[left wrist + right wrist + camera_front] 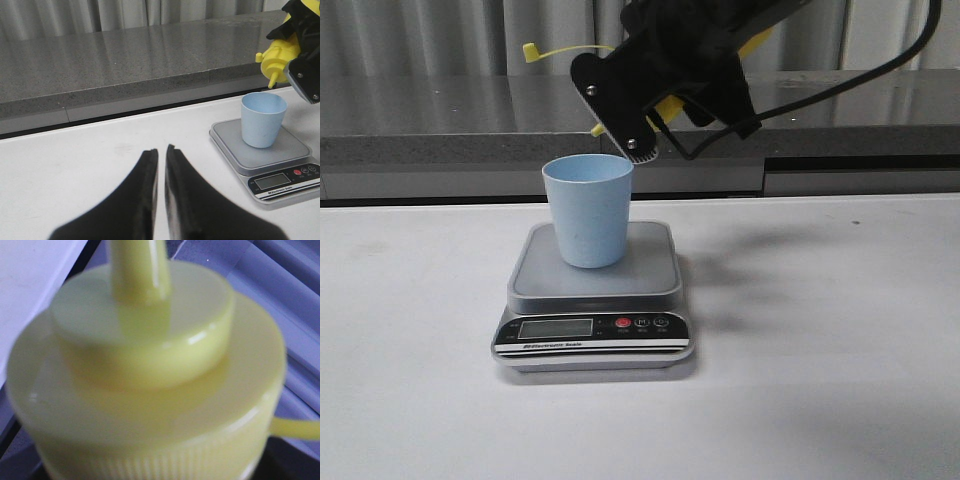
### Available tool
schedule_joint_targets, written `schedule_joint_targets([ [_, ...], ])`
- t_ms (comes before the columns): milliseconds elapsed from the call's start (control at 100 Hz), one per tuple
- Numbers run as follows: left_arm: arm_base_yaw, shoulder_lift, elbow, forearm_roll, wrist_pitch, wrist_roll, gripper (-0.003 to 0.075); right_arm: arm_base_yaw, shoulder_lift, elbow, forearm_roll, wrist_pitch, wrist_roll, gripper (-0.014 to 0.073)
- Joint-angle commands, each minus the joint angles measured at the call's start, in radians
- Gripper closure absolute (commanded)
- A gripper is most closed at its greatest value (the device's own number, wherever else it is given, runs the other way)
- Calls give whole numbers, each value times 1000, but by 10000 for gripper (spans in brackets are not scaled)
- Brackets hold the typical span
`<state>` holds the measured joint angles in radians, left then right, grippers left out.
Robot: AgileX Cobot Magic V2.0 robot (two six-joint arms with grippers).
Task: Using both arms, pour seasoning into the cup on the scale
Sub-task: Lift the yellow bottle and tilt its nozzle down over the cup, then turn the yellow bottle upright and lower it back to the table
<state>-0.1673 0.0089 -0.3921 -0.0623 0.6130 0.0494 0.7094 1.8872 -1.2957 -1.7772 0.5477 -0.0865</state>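
The yellow plastic squeeze bottle [672,105] is clamped, tipped over, in the right gripper [655,115], its nozzle just above the rim of the pale blue plastic tumbler [587,210] standing on the silver-grey scale [595,300] below that gripper. From the left wrist, the left gripper [161,150] hangs nearly closed and empty over the white counter [75,165], scale well off to its side. The right wrist shows only the bottle's blurred cap.

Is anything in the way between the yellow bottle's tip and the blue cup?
Nothing visible. The bottle, held tipped by the right gripper, has its nozzle just above the open cup on the scale, with only air between.
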Motion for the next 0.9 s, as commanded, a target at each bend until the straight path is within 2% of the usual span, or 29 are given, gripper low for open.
schedule_joint_targets([
  [0, 2, 13, -25, -9, -74, -12, 682, 0, -52, -35, -98, 51, 0, 570],
  [110, 2, 13, -25, -9, -74, -12, 682, 0, -56, -36, -23, 51, 22, 570],
  [180, 2, 13, -25, -9, -74, -12, 682, -2, -68, -36, 75, 37, 74, 570],
  [270, 2, 13, -25, -9, -74, -12, 682, -12, -97, -36, 255, -9, 115, 570],
  [440, 2, 13, -25, -9, -74, -12, 682, -53, -165, -35, 573, -126, 115, 570],
  [640, 2, 13, -25, -9, -74, -12, 682, -120, -226, -27, 853, -240, 115, 570],
  [780, 2, 13, -25, -9, -74, -12, 682, -178, -260, 31, 1025, -394, 114, 570],
  [890, 2, 13, -25, -9, -74, -12, 682, -238, -287, 119, 1162, -591, 114, 570],
])
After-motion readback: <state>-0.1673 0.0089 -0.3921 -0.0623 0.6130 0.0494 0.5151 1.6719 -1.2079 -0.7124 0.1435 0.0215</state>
